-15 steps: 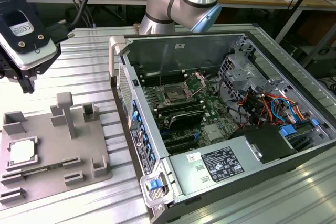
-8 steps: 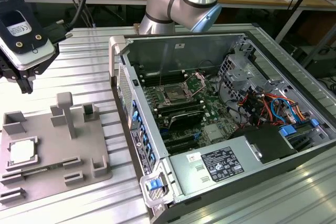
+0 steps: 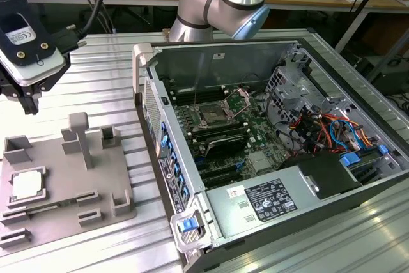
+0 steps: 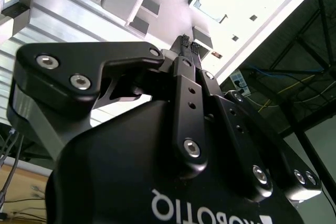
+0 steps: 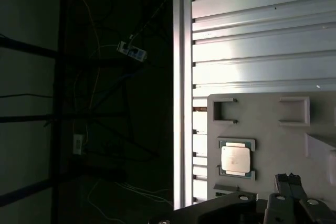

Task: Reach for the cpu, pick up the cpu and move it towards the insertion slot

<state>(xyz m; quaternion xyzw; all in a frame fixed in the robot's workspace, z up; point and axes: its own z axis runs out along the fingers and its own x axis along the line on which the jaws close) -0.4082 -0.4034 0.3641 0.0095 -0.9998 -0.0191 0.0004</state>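
cpu (image 3: 27,185) is sitting flat in its pocket on the grey tray (image 3: 56,167), on the exterior view's left of the desk (image 3: 102,75). gripper (image 3: 27,100) hangs above the tray, jaws pressed together on nothing. insertion slot (image 3: 211,117) sits inside the open pc case (image 3: 217,62), well apart

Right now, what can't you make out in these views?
- Slot: in the exterior view it is too small to tell whether its frame is open or its centre is empty.
- Tray: the exterior view's left edge cuts it off. In the first wrist view the end effector covers part of it.
- CPU: its underside is hidden, since it lies flat on the tray.
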